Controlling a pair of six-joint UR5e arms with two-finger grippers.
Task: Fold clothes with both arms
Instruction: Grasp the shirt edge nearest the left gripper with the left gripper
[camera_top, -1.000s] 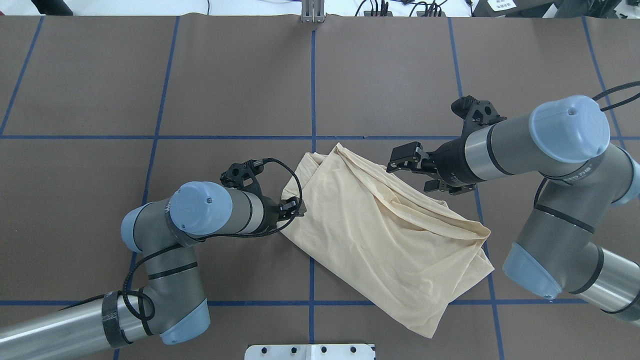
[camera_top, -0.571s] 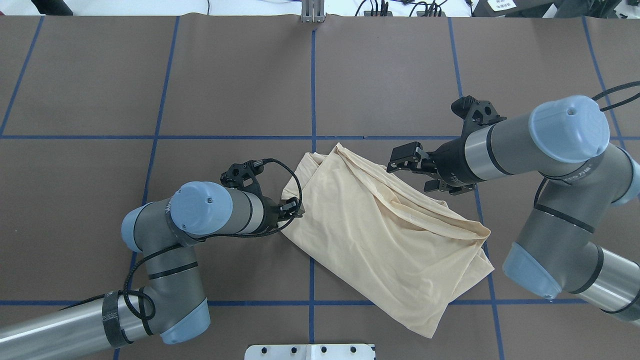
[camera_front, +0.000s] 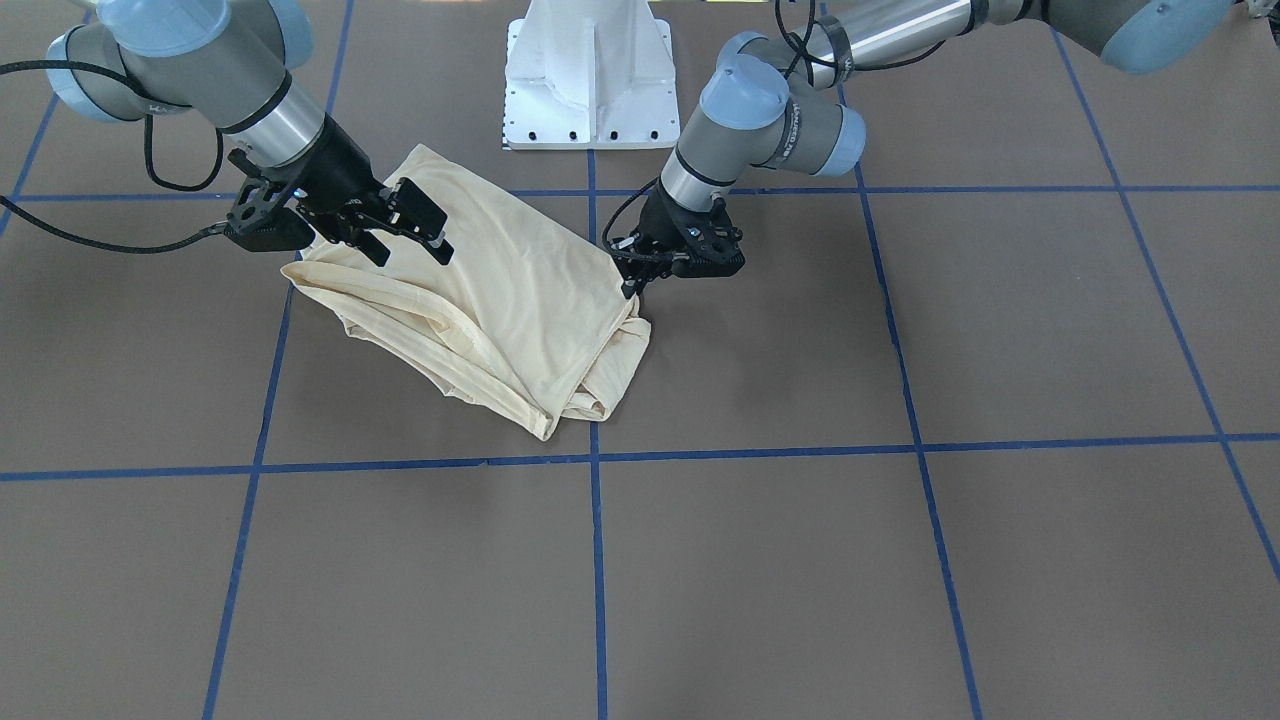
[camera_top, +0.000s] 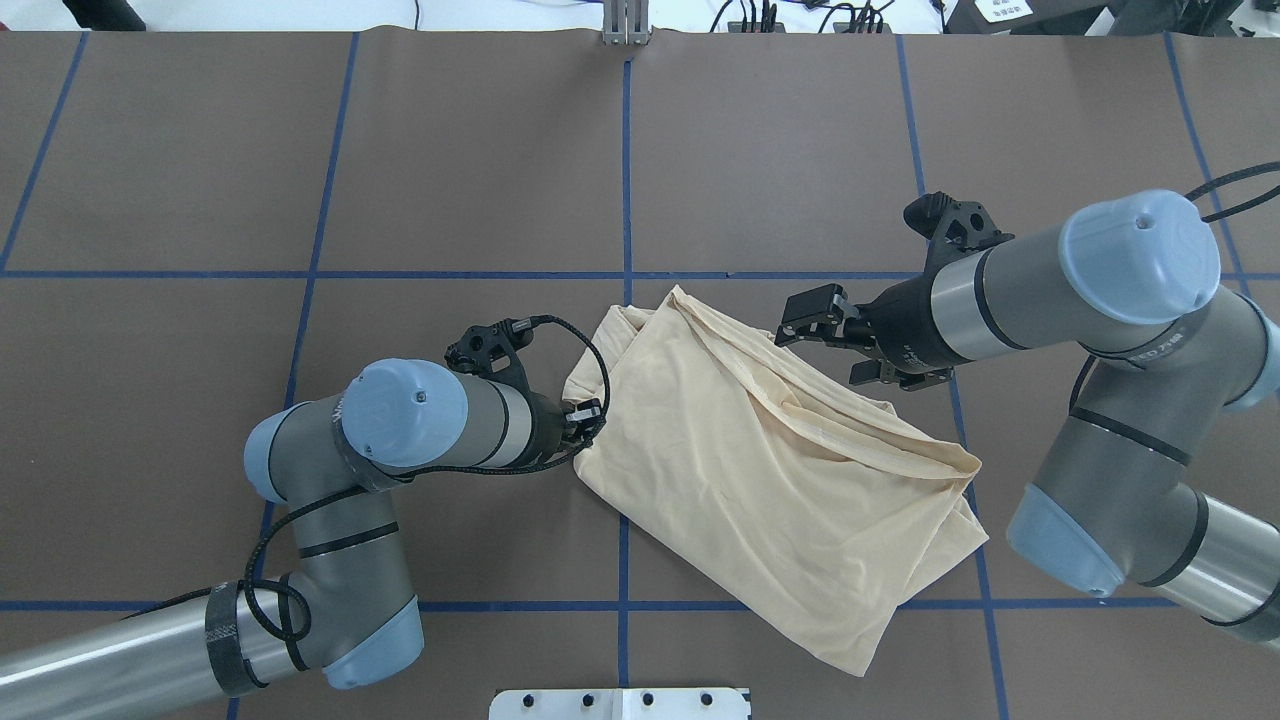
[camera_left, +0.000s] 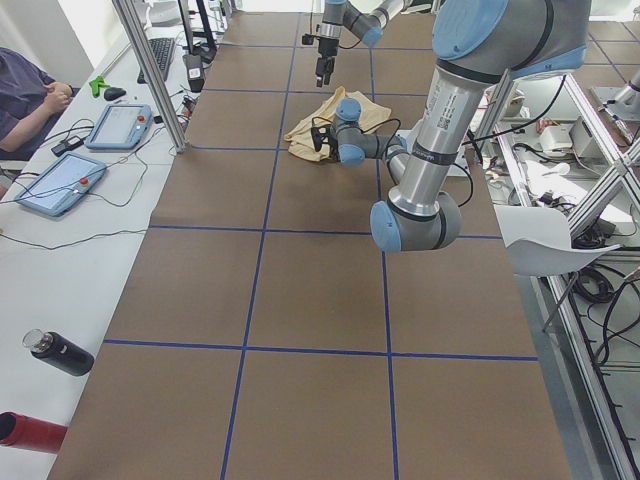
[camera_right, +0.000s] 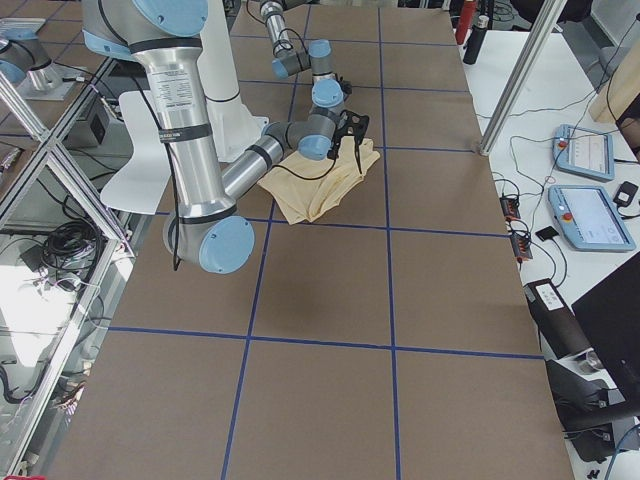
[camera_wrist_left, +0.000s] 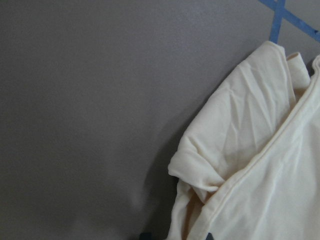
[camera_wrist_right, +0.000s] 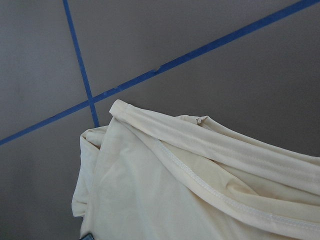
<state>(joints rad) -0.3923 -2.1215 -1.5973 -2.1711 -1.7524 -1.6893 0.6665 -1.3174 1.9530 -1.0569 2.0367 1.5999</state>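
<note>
On the brown matte table cover (camera_top: 450, 150), marked into squares by blue tape lines (camera_top: 627, 180), the grey-metal left arm with light-blue joint caps (camera_top: 405, 415) comes in low from the near left corner in the overhead view and bends toward the middle. Its black two-finger left gripper (camera_top: 588, 418) sits at the left edge of the pale cream-yellow thin shirt (camera_top: 760, 480). Its fingers are drawn narrow, and in the left wrist view the cloth runs down between their dark tips, so it appears to pinch that edge, low by the table. The shirt lies roughly in the middle of the table, between the two grippers. It is bundled into a wrinkled oblong that slants from the far left to the near right and crosses the centre tape line. A hemmed fold runs along its far side, and only plain fabric shows. Over that far side, near the upper right border, hangs the black two-finger right gripper (camera_top: 830, 348). Its fingers are spread wide with nothing between them, raised off the cloth. In the right wrist view the layered hems lie just below it. Behind it the grey-metal right arm with light-blue joint caps (camera_top: 1140, 255) reaches in from the right edge.
</note>
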